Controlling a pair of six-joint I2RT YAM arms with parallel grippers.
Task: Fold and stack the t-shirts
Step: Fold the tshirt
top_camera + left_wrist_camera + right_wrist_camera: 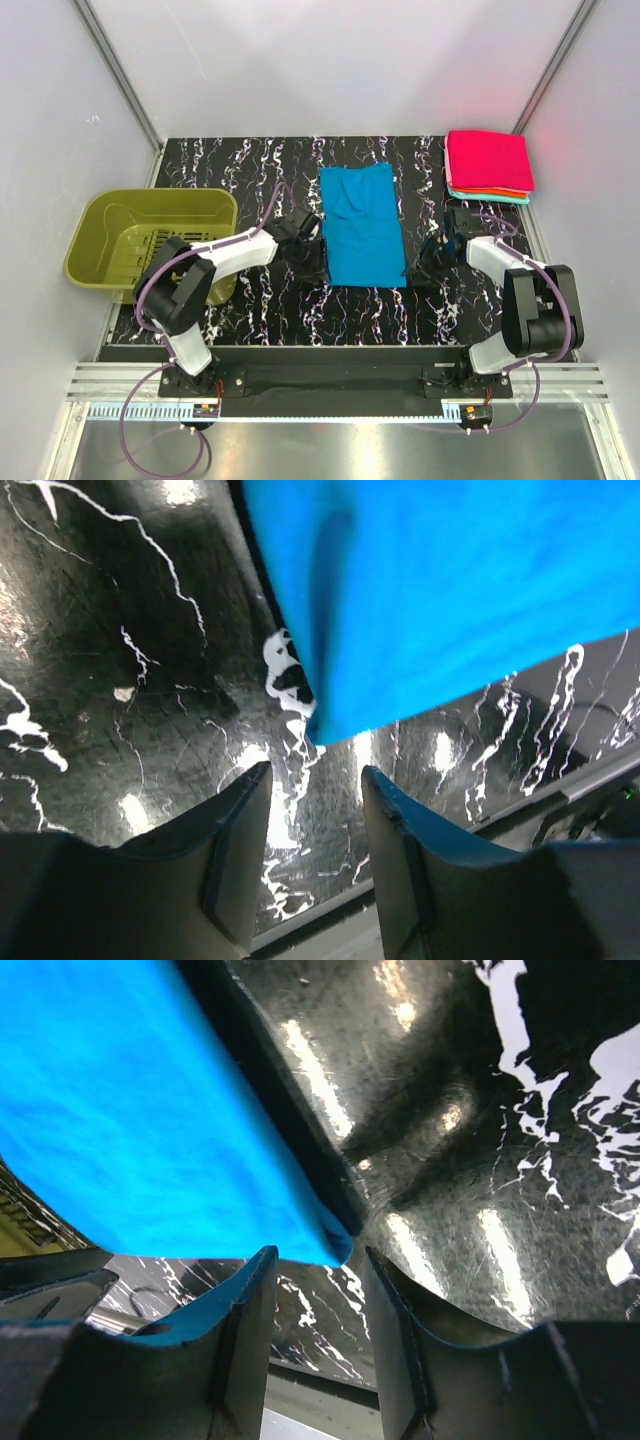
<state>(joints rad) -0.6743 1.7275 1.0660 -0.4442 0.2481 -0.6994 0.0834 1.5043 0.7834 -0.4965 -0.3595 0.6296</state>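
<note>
Bright blue cloth t-shirt [362, 225] lying flat, folded to a long rectangle, mid black marbled tabletop [250, 160]. Left gripper [315, 770] and right gripper [320, 1255] low beside its near corners, jaws apart, gripping nothing. Magenta-pink, orange, pale teal folded t-shirts [488, 160] stacked at far right corner.

A glossy black surface [250, 165] veined with white marbling sits inside a booth of plain white walls [330, 60], whose panels meet at slanting grey metal posts [120, 75]. A ribbed aluminium rail [330, 385] runs along the near edge. Overhead light glints in bright patches on the dark top, and a faint red tinge colours the right wall [590, 150].
</note>
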